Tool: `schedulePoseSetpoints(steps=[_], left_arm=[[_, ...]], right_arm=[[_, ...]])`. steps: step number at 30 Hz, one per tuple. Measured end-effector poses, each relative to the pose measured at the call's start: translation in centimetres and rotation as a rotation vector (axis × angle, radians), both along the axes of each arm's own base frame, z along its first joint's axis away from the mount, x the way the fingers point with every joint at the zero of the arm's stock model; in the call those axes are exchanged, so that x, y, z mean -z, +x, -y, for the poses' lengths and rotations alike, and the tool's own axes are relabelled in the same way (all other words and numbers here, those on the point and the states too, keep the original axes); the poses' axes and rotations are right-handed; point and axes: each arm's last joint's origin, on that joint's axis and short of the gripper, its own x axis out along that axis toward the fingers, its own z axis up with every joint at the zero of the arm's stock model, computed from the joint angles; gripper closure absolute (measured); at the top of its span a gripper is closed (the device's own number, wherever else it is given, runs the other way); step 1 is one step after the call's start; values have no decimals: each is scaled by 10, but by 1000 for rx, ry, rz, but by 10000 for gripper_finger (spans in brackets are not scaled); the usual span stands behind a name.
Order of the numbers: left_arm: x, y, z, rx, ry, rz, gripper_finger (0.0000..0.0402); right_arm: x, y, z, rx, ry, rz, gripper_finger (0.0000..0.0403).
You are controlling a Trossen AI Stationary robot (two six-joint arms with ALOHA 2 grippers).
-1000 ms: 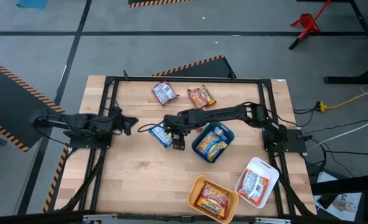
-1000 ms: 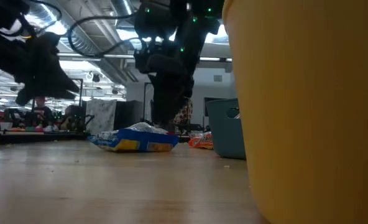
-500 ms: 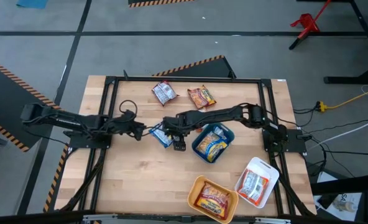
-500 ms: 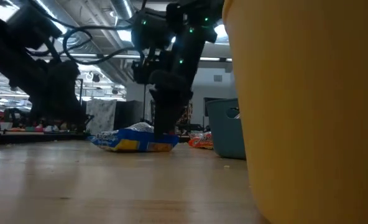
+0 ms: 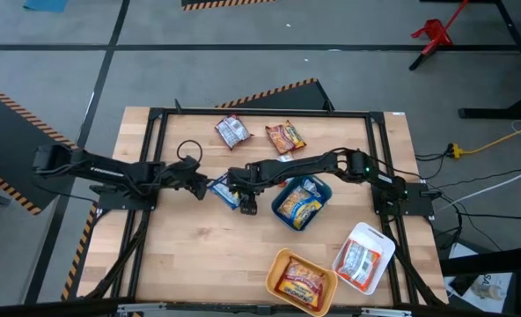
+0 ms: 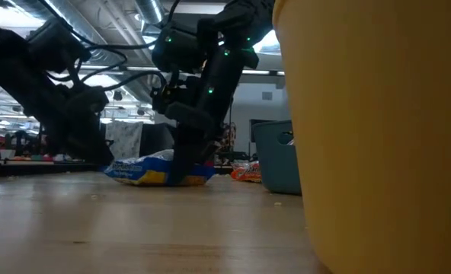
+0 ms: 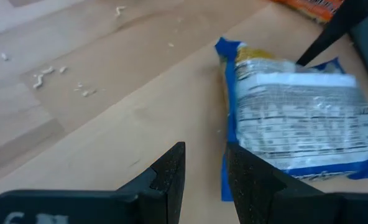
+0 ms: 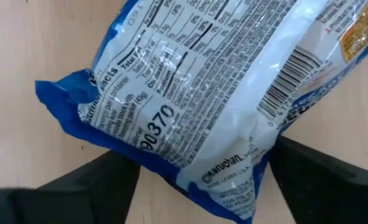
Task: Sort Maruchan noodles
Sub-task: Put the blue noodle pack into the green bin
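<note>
A blue-and-white noodle packet (image 5: 224,190) lies flat on the table (image 5: 190,264) near its middle, printed back facing up, just left of the teal tray (image 5: 279,211). The right claw (image 5: 243,187) stands over the packet with its fingers spread wide, one on either side of it, not closed on it; the right arm stretches low across the table from its base at the right edge, passing beside the teal tray. The left claw (image 5: 201,186) reaches in from the left side, its arm also extended low, and sits just beside the packet's near edge with its fingers (image 7: 171,174) close together, a narrow gap between them and nothing in it.

Two more packets (image 5: 232,131) (image 5: 284,136) lie toward the far edge. An orange tray (image 5: 278,264) and a white tray (image 5: 372,236) near the front right each hold a packet. The table is pale wood with scattered crumbs (image 7: 44,74); beyond it, a workshop with ceiling ducts
</note>
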Motion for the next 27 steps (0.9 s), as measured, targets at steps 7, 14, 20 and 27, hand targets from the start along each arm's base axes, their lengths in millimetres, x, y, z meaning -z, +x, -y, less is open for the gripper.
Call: schedulePoseSetpoints(steps=[7, 14, 20, 27], left_arm=[[6, 8, -1, 60, -23, -2, 294], [11, 10, -1, 67, -33, -26, 294], [11, 10, 0, 77, -51, -29, 294], [9, 10, 1, 85, -86, -11, 294]], right_arm=[[0, 0, 0, 2, 0, 6, 178], [0, 1, 0, 17, 12, 14, 319], [0, 1, 0, 28, 12, 9, 390], [-6, -1, 0, 85, 36, 9, 400]])
